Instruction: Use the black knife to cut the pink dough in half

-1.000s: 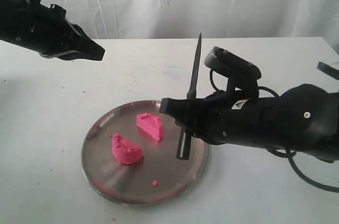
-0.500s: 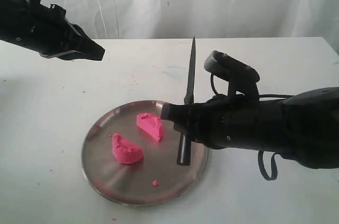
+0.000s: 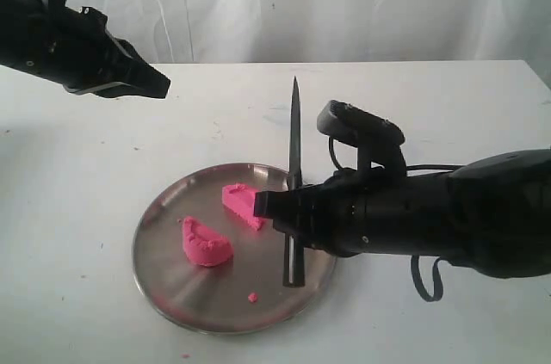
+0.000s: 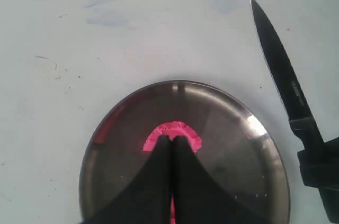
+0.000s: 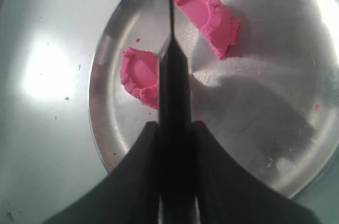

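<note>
On the steel plate (image 3: 172, 282), the pink dough (image 3: 205, 243) lay in two half-moon pieces with a clear gap between them. One sat toward the plate's left side and the other half (image 3: 243, 203) sat nearer its far edge. A tiny pink crumb (image 3: 252, 297) rested alone near the plate's front edge. Just beside the farther half, your right gripper (image 3: 288, 213) was clamped on the handle of the black knife (image 3: 294, 136). The handle's butt end was over the right part of the plate, and the blade pointed up into the air. You could not tell whether the butt touched the plate. The blade touched neither piece of dough. Your left gripper (image 3: 159, 84) hung over the table's back left area, well apart from the plate, with its jaws pressed together and nothing between them.
</note>
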Robot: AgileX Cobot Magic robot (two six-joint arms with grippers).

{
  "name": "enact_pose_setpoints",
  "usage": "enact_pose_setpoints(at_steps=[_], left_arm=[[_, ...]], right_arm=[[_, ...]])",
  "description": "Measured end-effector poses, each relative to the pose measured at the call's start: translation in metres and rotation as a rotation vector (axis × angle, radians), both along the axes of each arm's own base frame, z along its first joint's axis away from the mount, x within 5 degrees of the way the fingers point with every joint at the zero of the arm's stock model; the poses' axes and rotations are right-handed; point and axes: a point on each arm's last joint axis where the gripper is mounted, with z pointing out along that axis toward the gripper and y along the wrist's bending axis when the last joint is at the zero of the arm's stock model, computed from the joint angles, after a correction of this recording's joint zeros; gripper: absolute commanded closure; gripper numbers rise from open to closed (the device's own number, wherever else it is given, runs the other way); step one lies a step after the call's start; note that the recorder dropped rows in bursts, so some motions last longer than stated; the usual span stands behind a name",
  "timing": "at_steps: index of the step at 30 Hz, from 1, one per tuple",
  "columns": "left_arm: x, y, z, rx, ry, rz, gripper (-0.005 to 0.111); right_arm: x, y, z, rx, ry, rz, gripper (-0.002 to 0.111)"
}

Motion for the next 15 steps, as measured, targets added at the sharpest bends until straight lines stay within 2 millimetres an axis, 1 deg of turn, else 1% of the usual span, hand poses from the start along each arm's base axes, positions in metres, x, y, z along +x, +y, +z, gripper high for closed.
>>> enact_pose_setpoints(at_steps=[3, 6, 7, 9, 10, 11, 15], left_arm=[[0.0, 0.0, 0.0, 0.0, 0.0, 0.0, 0.107], [0.0, 0.0, 0.0, 0.0, 0.0, 0.0, 0.107], [0.0, 0.0, 0.0, 0.0, 0.0, 0.0, 0.107], [0.0, 0.0, 0.0, 0.0, 0.0, 0.0, 0.107], [0.0, 0.0, 0.0, 0.0, 0.0, 0.0, 0.107], [0.0, 0.0, 0.0, 0.0, 0.0, 0.0, 0.107], [0.0, 0.0, 0.0, 0.001, -0.001, -0.001, 0.107]], right_arm=[[-0.001, 0.0, 0.0, -0.005, 0.001, 0.013, 0.108], [0.0, -0.005, -0.004, -0.058, 0.022, -0.028, 0.108], [0.001, -0.007, -0.005, -0.095, 0.006, -0.021, 0.108], [0.003, -0.01, -0.006, -0.123, 0.003, -0.065, 0.108], [0.004, -0.012, -0.006, -0.102, 0.026, -0.113, 0.108], [0.004, -0.012, -0.007, -0.106, 0.021, -0.124, 0.108], [0.002, -0.011, -0.008, -0.119, 0.009, -0.126, 0.108]])
